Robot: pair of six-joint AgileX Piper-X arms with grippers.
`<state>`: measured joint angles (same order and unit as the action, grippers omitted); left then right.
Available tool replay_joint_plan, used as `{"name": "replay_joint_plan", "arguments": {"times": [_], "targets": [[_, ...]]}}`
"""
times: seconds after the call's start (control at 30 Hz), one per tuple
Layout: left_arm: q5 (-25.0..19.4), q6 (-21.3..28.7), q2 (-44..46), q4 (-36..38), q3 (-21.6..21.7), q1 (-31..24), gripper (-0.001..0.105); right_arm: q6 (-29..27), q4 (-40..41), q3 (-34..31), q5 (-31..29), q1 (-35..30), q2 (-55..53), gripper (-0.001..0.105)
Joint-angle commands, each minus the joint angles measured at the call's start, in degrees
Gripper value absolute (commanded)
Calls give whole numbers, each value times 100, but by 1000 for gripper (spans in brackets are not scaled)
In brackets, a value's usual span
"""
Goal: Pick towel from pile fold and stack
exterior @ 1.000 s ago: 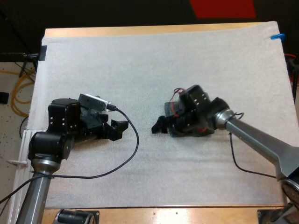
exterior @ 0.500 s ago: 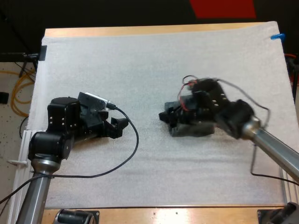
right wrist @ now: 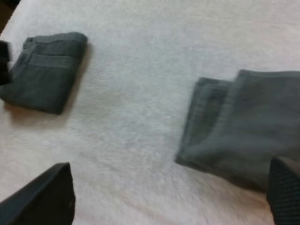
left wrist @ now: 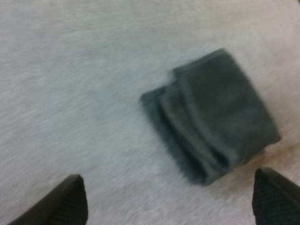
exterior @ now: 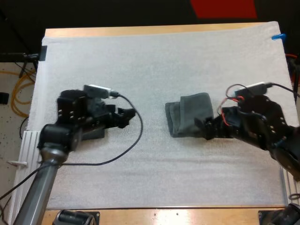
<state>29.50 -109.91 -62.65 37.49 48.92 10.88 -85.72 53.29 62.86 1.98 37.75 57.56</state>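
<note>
Grey-green folded towel well below right claw, fingers spread apart

White mat covers wooden table; yellow cable on floor beside table's left edge.

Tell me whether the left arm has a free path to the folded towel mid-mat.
Probably yes. The left gripper is open and faces the folded towel, with bare mat between them. The right gripper, also open, is raised high above the towel's opposite edge and might crowd a grasp.
</note>
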Motion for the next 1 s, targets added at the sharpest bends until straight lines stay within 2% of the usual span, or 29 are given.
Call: {"name": "replay_joint_plan", "arguments": {"times": [0.0,0.13,0.2,0.37,0.5,0.63,0.77,0.97], "targets": [[91,-272,-135,-288,22,187,70,-69,176,40,-132,-24,-111,81],[64,-836,-706,-1122,22,711,70,45,455,-3,-455,-24,-291,81],[-119,-1311,-1133,-1717,22,1006,70,131,599,-71,-479,-24,-353,81],[-233,-1867,-2002,-2375,45,1350,70,453,844,-139,-468,-24,-371,81],[-216,-2015,-2820,-2410,293,1491,70,496,825,-139,-468,-24,-371,81],[-19,-2245,-3365,-2369,583,1496,70,496,818,-139,-468,-24,-371,81],[-104,-2272,-3901,-1666,972,1496,70,496,828,-139,-468,-24,-371,81],[627,-2272,-4358,-1461,1297,1526,70,496,828,-139,-468,-24,-371,81]]}}
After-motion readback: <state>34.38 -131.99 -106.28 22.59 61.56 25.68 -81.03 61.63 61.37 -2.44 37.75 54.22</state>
